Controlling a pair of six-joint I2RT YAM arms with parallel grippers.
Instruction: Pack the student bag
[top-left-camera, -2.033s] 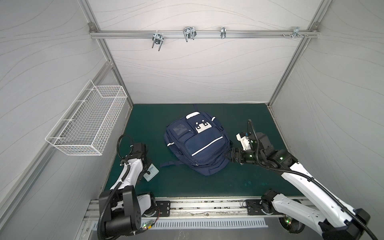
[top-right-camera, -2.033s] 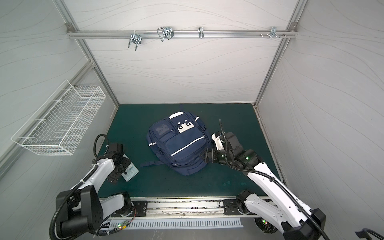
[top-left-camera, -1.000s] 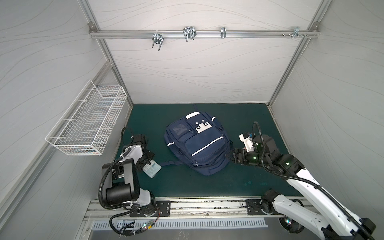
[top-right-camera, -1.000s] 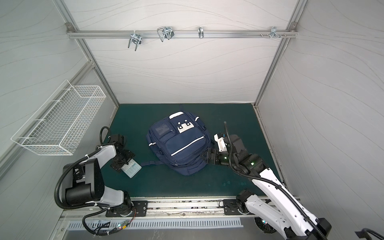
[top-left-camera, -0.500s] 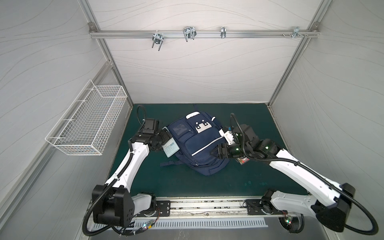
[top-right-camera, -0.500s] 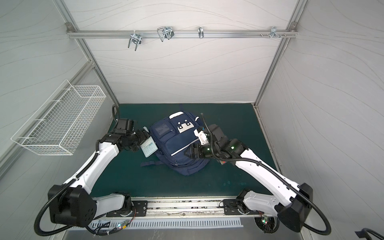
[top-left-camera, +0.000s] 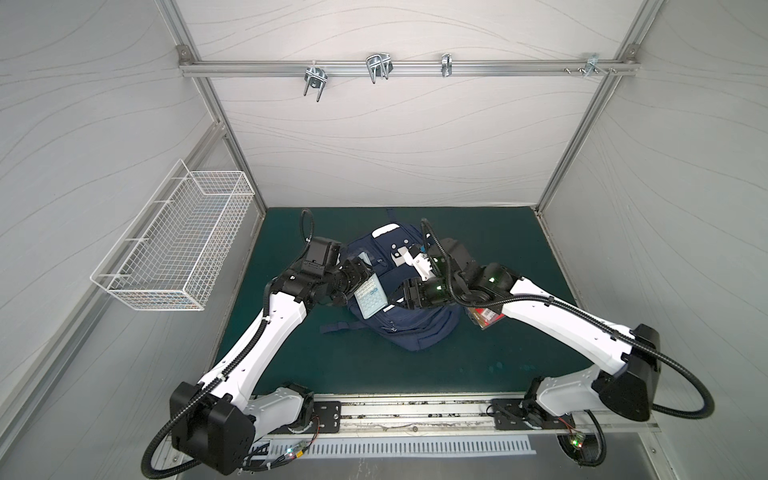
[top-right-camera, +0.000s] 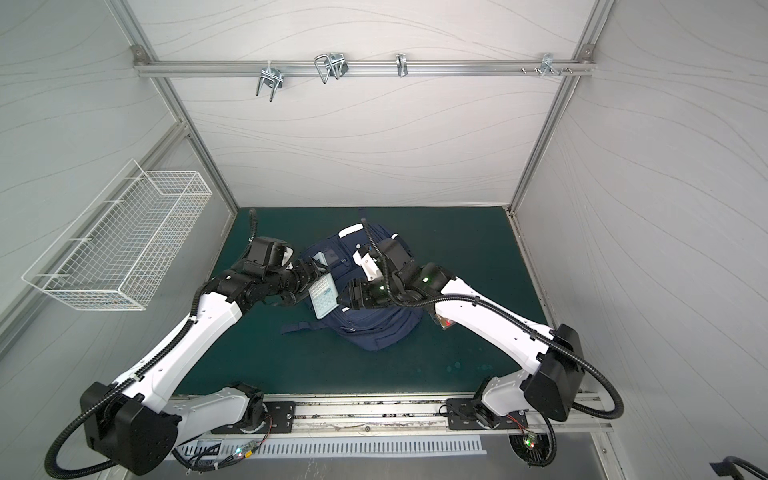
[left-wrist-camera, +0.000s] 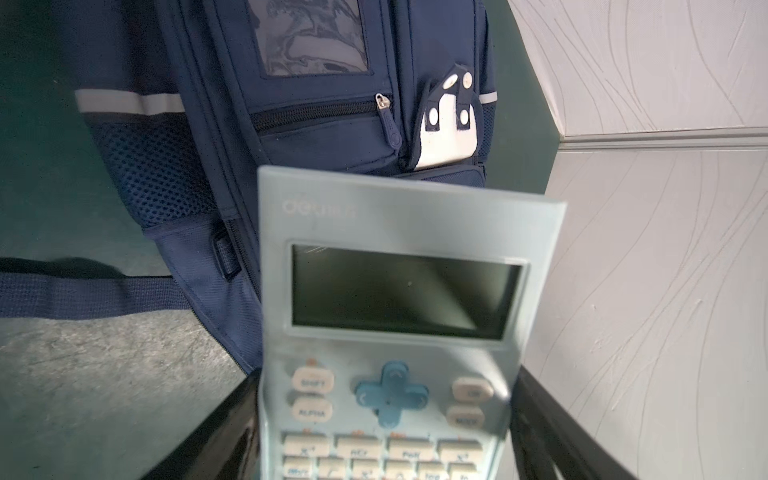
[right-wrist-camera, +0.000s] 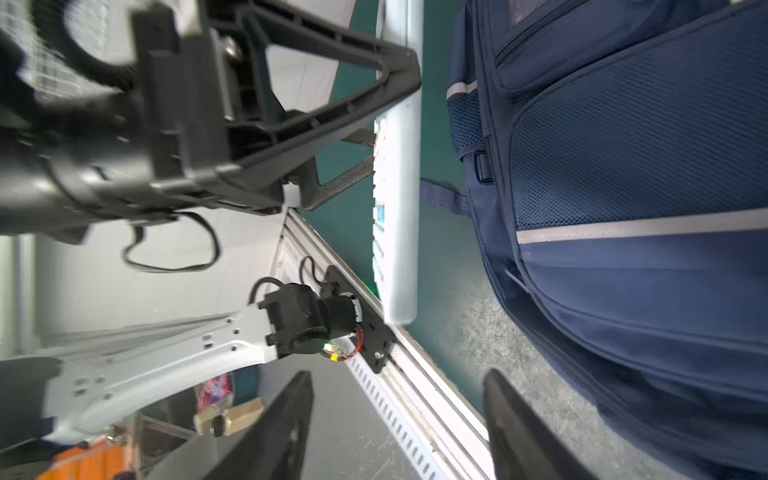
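While the left claw (top-left-camera: 358, 286) clamps a pale-blue plastic calculator (top-left-camera: 372, 297) above the navy fabric student bag (top-left-camera: 415, 332), the right claw (right-wrist-camera: 399, 386) hangs part-open and empty; passing it the calculator looks next.

Your left arm (top-left-camera: 266, 332) and right arm (top-left-camera: 561, 320) match: white shells on the long links, black housings at every joint. From each big black block (top-left-camera: 208, 436) beside the mounting rail (top-left-camera: 415, 409), a ribbed black cable (top-left-camera: 146, 451) loops out. Green lights (top-left-camera: 492, 277) glow near the right arm's wrist. The left arm's fingers (right-wrist-camera: 353, 95) are black open-framed triangles.
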